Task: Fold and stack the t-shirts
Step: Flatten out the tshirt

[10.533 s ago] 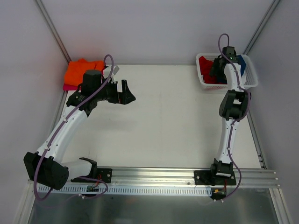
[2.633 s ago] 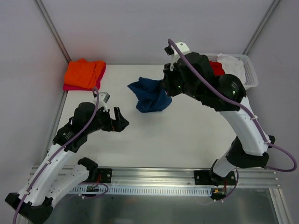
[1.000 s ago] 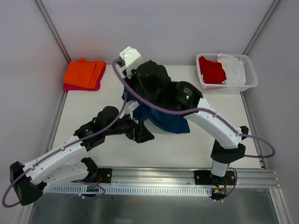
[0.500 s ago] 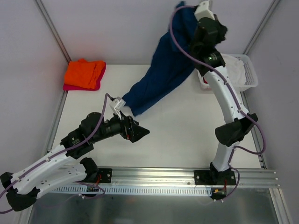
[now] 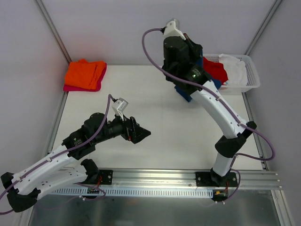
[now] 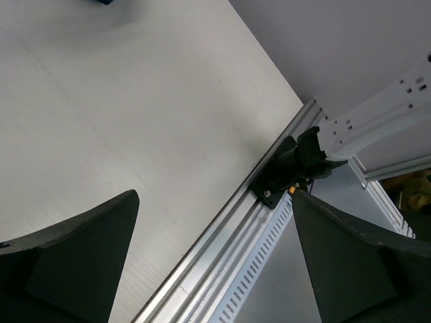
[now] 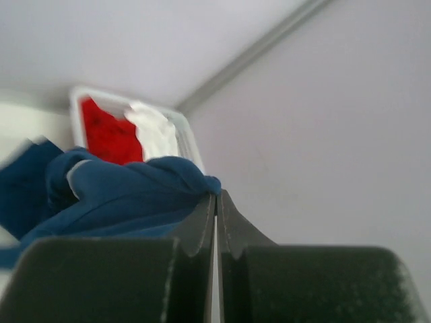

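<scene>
The navy blue t-shirt (image 5: 185, 92) hangs bunched under my raised right arm, above the back of the table. My right gripper (image 5: 196, 52) is shut on a fold of it. In the right wrist view the navy cloth (image 7: 121, 195) is pinched at the tips of the shut right gripper (image 7: 217, 196). My left gripper (image 5: 140, 132) stands open well above the table's middle, apart from the shirt. In the left wrist view the open left gripper (image 6: 214, 198) has only bare table and the front rail between its fingers. An orange t-shirt (image 5: 84, 73) lies folded on a magenta-pink one (image 5: 74, 88) at the back left.
A white lattice basket (image 5: 252, 81) at the back right holds a red t-shirt (image 5: 214, 69) and a white t-shirt (image 5: 235, 68); the basket (image 7: 190, 145) also shows behind the navy cloth. A metal rail (image 5: 160, 176) runs along the near edge.
My right arm has come up and to the left from the basket. The navy shirt, in the basket before, is now bunched beneath it. The left arm has moved toward the front.
</scene>
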Controlling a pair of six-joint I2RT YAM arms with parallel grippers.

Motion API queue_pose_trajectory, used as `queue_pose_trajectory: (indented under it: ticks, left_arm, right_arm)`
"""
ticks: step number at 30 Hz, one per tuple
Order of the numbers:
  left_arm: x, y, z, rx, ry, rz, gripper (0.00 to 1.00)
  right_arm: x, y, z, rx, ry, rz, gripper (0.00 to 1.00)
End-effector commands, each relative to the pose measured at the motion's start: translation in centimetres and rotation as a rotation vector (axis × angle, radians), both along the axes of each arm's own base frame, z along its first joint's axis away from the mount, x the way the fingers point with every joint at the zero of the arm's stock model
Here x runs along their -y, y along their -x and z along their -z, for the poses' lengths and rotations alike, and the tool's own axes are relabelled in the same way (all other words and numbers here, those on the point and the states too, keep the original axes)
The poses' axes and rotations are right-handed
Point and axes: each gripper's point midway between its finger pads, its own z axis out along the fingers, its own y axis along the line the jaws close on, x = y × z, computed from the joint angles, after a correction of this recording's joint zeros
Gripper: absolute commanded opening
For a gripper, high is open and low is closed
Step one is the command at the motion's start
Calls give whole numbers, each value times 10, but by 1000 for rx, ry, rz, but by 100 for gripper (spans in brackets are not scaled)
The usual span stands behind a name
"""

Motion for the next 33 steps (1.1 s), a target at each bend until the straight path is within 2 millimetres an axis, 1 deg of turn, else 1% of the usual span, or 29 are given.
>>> queue_pose_trajectory:
  ticks: [1,2,3,5,7,8,9,11,13,14,15,16,17,18,19,20,21,22,23,24,25,26,27,28,29,30,31,32,33]
  left_arm:
    - [5,-13,-12,44,-2,-39,99]
    - [6,-16,-7,40,-15,-44,99]
    - [9,-20,1,25,-39,-54,99]
    - [14,-26,20,4,-76,-70,99]
    - [15,-34,37,2,-100,-98,99]
    - [17,-38,48,-5,-127,-107,99]
    - [14,-49,55,14,-157,-156,99]
    - [13,-60,69,24,-223,-187,99]
    - [11,-72,60,59,-240,-237,99]
    - [10,-76,56,81,-254,-245,99]
    - [9,-78,40,107,-233,-257,99]
    - [6,-80,30,131,-220,-272,99]
    - [-5,-82,15,173,-202,-313,99]
    - [-11,-83,5,197,-188,-340,99]
    - [-18,-84,0,217,-186,-363,99]
    - [-33,-85,-12,257,-181,-413,99]
    - [-41,-84,-17,273,-181,-437,99]
    - [-49,-84,-21,287,-184,-459,99]
    - [-61,-82,-31,316,-178,-488,99]
    - [-69,-79,-33,322,-194,-497,99]
    - [-77,-76,-39,340,-194,-507,99]
    - [-82,-74,-41,346,-203,-515,99]
    - [-89,-72,-44,347,-219,-524,99]
    - [-92,-70,-47,352,-221,-525,99]
    - [-93,-69,-47,347,-222,-527,99]
    - [-92,-68,-42,335,-231,-514,99]
    - [-87,-67,-36,308,-224,-504,99]
    - [-82,-67,-22,280,-243,-484,99]
    - [-74,-65,-11,253,-247,-451,99]
  right_arm:
    - [-42,36,-35,50,12,-56,0]
    - [-53,39,-44,73,12,-66,0]
    - [-68,49,-62,114,-9,-104,0]
    - [-88,60,-74,156,-68,-162,1]
    - [-93,66,-80,174,-110,-173,0]
    - [-90,74,-89,192,-148,-182,0]
    - [-89,76,-90,192,-160,-174,0]
    - [-85,83,-98,214,-208,-179,0]
    - [-84,86,-104,238,-243,-193,0]
    - [-82,92,-112,256,-273,-212,0]
    - [-81,96,-116,264,-290,-221,0]
    - [-80,101,-121,275,-308,-239,0]
    - [-72,113,-131,296,-362,-261,0]
    - [-66,118,-134,305,-391,-266,0]
    - [-58,124,-134,308,-423,-263,0]
    - [-26,138,-147,354,-535,-263,0]
    - [-35,136,-126,318,-481,-267,0]
    - [-25,139,-117,316,-492,-257,0]
    - [16,150,-119,367,-599,-224,0]
    - [19,150,-86,316,-543,-153,0]
    - [36,153,-73,314,-549,-94,0]
    - [46,159,-60,303,-548,-57,0]
    - [63,170,-33,275,-535,20,0]
    - [67,177,-18,259,-525,50,0]
    - [66,180,-4,246,-507,45,0]
    - [66,184,24,237,-474,22,1]
    - [63,186,37,236,-473,0,1]
    - [64,186,49,237,-462,-3,0]
    - [63,186,60,244,-464,-7,1]
